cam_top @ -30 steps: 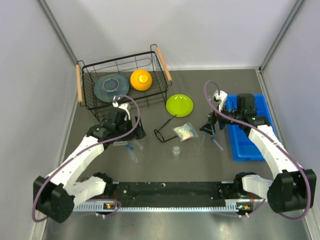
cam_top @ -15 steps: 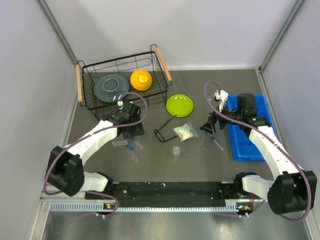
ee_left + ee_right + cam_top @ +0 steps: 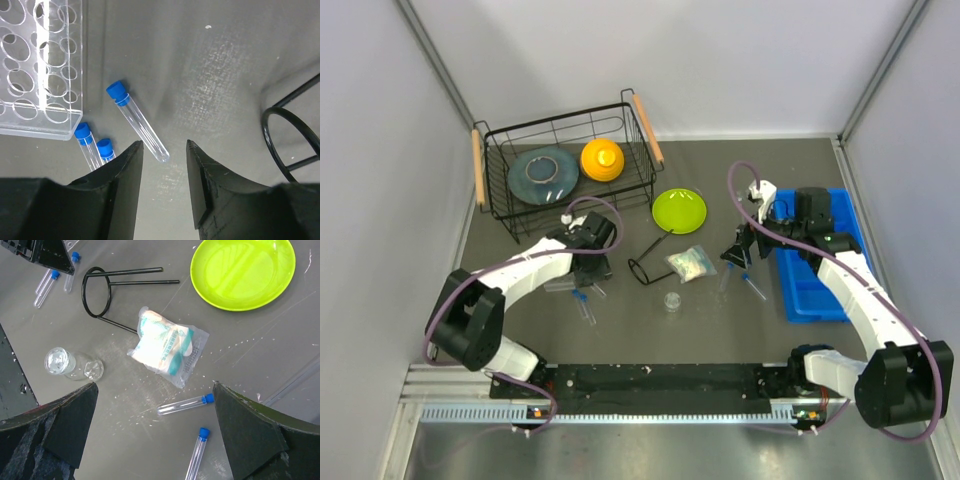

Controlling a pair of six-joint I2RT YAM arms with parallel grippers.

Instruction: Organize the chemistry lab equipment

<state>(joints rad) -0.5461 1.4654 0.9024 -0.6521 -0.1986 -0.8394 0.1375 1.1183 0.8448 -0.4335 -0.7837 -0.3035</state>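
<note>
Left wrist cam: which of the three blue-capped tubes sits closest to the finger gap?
The lone slanted tube, rounded end at the open gap of the left gripper. The other pair is half hidden behind one finger.

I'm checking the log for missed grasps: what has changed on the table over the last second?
The left gripper came down and hangs with fingers open over a loose test tube beside the tube rack; it gripped nothing. Its elbow drew in from the near left corner. The right gripper, packet and lime-green plate stayed put.
</note>
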